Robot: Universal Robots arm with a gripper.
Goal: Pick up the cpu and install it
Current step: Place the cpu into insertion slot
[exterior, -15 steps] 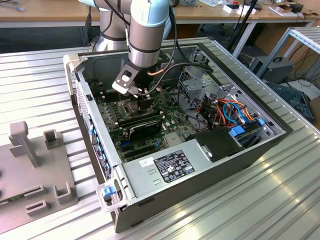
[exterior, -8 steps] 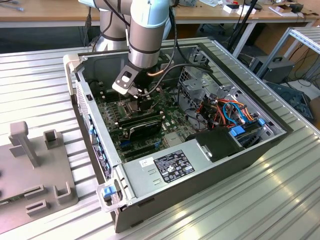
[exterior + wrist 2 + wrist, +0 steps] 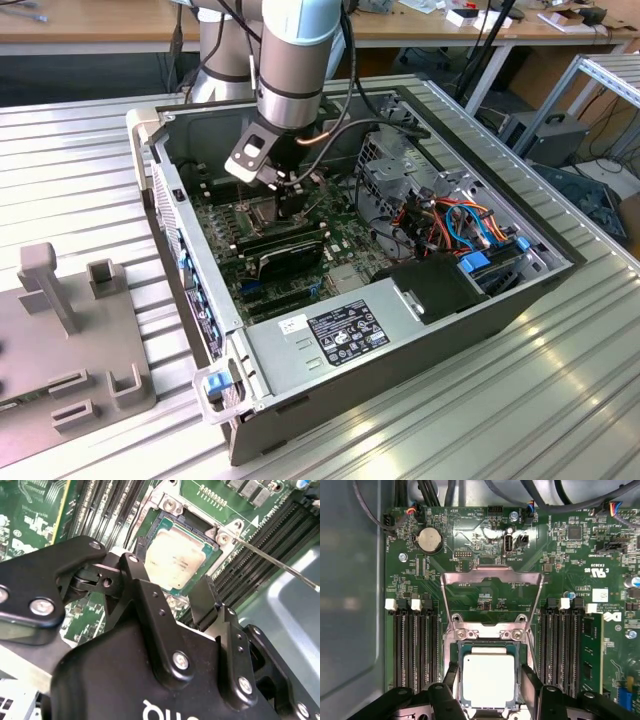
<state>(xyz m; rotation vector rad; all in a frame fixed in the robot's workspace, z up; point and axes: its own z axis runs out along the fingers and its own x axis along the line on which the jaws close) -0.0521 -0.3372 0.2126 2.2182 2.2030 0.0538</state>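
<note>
The cpu (image 3: 489, 680), a silvery square chip, lies flat in the motherboard's socket (image 3: 456, 652), as the second wrist view also shows of the cpu (image 3: 175, 557). My gripper (image 3: 489, 674) hangs low over it, its black fingers (image 3: 451, 676) standing one on each side of the chip with a narrow gap to its edges. The gripper (image 3: 170, 575) is open and holds nothing. In the exterior view the gripper (image 3: 290, 195) reaches down into the open computer case (image 3: 200, 300) over the green board.
The socket's metal load plate (image 3: 492, 587) is swung open beyond the chip. Rows of memory slots (image 3: 417, 645) flank the socket, with a fitted memory stick (image 3: 591, 650) on one side. A drive cage and cable bundle (image 3: 440, 220) fill the exterior view's right of the case.
</note>
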